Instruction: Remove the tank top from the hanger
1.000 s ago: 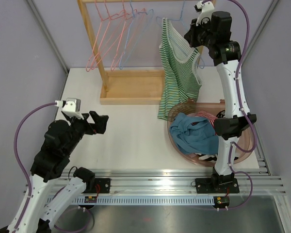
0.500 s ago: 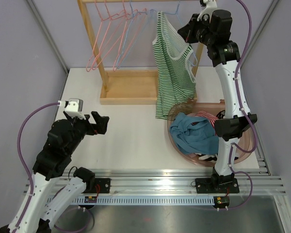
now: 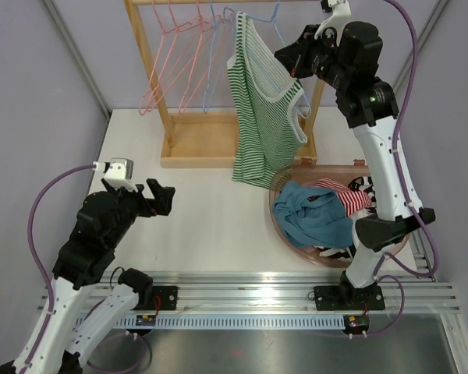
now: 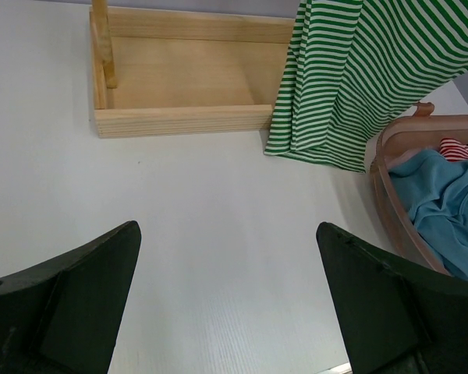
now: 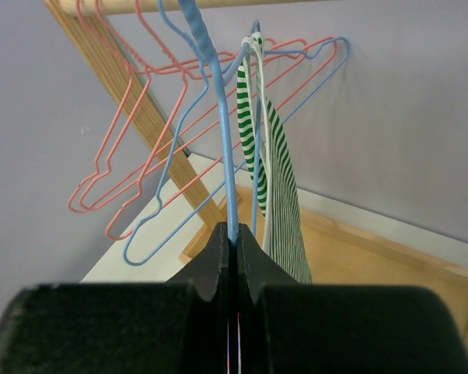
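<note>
We're pinching the wire of the blue hanger (image 5: 221, 148) with the right gripper (image 5: 232, 232), fingers pressed together, up by the rail (image 5: 117, 6). We're reading that as lifting the hanger off the rail so the cloth can be slid off.

The tank top (image 3: 261, 117) is hanging from that hanger above the far edge of the worktop (image 3: 210, 234), hem just beside the basket (image 3: 272, 195) rim. It's not off yet.

We're hovering the left gripper (image 4: 226, 234) spread wide and empty over the near left corner, facing the hem. It's probably waiting to take the fabric.

We're counting:
- one tank top
- one rack (image 3: 210, 144)
- one basket near the right edge, three garments (image 3: 312, 214) showing
- about six hangers: at least three pink hangers (image 3: 152, 86), about three blue

Overlap is making the hanger count shaky.
</note>
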`<action>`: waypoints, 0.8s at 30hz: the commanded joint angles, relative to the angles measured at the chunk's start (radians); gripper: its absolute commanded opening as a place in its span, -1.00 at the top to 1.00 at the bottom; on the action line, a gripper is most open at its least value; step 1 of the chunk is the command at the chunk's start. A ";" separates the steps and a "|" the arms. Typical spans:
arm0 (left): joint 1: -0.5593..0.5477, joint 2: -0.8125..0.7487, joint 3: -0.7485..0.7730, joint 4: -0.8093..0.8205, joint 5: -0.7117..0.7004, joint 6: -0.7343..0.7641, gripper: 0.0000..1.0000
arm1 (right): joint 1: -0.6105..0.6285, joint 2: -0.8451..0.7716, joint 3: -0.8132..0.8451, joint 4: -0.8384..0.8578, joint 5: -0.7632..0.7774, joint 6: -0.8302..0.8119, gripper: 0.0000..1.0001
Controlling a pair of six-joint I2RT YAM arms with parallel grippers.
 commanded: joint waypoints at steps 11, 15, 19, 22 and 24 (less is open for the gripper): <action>0.001 0.015 0.151 0.060 0.050 -0.050 -0.98 | 0.214 -0.315 -0.388 0.131 0.217 0.086 1.00; 0.001 0.052 0.200 0.085 0.084 -0.066 -0.98 | 0.239 -0.399 -0.487 0.154 0.221 0.111 1.00; 0.001 0.091 0.260 0.126 0.139 -0.080 -0.98 | 0.243 -0.467 -0.520 0.122 0.155 0.140 1.00; 0.001 0.146 0.341 0.146 0.173 -0.086 -0.98 | 0.245 -0.523 -0.534 0.073 0.106 0.163 1.00; 0.001 0.177 0.407 0.157 0.205 -0.082 -0.98 | 0.243 -0.565 -0.546 0.041 0.055 0.174 1.00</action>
